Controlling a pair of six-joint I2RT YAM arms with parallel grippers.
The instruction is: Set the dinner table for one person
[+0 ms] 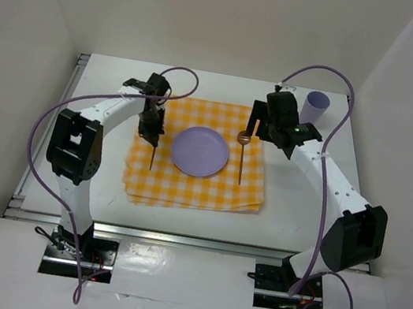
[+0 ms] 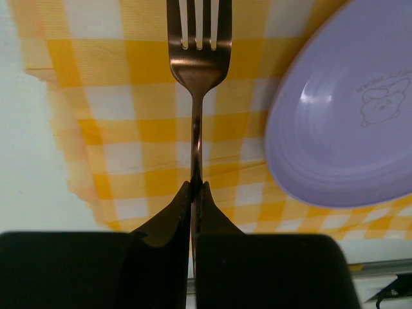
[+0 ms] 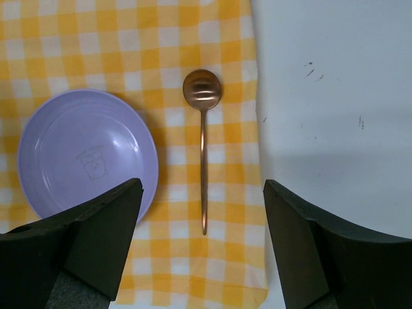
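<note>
Desk beneath both arms, mostly set: laid cloth, plate, spoon right of plate. Clamped fork in left claw, left of plate, unreleased; spread right claw wide, empty. Cup apart, unplaced.

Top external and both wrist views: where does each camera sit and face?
Top external: above and behind, looking down on the flat white dinner table; left arm and right arm show.
Left wrist: rides the left arm, looks down past the left gripper shut on a copper fork.
Right wrist: rides the right arm, looks down through the open right gripper at a copper spoon.
Shared by all: round lilac plate, yellow-and-white checked cloth.
</note>
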